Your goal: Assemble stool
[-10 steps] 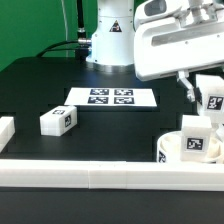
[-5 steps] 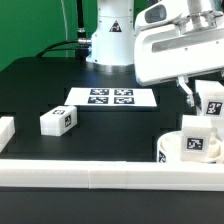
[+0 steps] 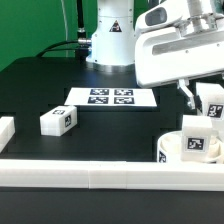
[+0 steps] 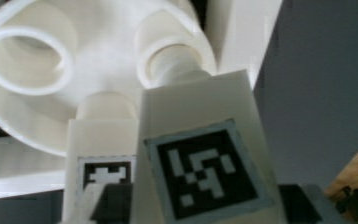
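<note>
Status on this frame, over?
Fingers shut on first leg, above seat. Second leg standing on seat. Third leg loose, exterior view's left. No obstruction visible.

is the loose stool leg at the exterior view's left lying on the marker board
No, the loose leg rests on the bare black table, apart from the marker board.

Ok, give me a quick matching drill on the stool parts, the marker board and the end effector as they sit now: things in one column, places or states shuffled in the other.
Things:
1. seat
2. marker board
3. loose leg
4. end effector

Places or states:
A. alone on the table, exterior view's left
B. shut on a raised leg
C. flat, mid-table
D. by the front rail, exterior view's right, carrying a standing leg

Pairs: 1-D, 2-C, 3-A, 4-B
</note>
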Action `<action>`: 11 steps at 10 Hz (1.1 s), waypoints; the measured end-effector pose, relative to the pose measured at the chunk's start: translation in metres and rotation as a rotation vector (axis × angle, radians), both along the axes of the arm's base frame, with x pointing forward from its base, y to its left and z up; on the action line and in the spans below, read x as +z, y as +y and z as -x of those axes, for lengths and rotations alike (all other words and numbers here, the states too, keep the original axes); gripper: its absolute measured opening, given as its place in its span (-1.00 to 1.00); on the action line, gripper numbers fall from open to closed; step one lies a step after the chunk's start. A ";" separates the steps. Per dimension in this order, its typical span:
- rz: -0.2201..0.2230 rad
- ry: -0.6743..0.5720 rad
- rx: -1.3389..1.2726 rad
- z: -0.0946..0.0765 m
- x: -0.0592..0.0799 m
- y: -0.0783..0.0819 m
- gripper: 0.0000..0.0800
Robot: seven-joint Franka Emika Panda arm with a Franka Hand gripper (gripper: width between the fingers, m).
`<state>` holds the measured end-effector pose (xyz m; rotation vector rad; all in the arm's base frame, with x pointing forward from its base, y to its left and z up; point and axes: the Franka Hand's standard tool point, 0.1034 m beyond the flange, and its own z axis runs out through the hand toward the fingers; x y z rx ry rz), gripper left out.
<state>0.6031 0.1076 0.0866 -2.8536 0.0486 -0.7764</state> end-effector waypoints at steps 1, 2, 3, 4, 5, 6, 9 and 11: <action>0.000 0.002 0.000 0.000 -0.002 0.000 -0.18; -0.001 0.006 0.000 0.001 -0.004 0.000 -0.18; -0.001 0.009 -0.001 0.002 -0.006 0.000 -0.18; -0.001 0.012 0.000 0.003 -0.007 0.000 -0.18; -0.001 0.015 0.000 0.004 -0.009 0.000 -0.18; 0.000 0.015 -0.001 0.005 -0.011 0.000 -0.18; 0.003 -0.007 -0.007 0.007 -0.013 -0.001 -0.18; 0.004 -0.030 -0.011 0.007 -0.014 -0.001 -0.18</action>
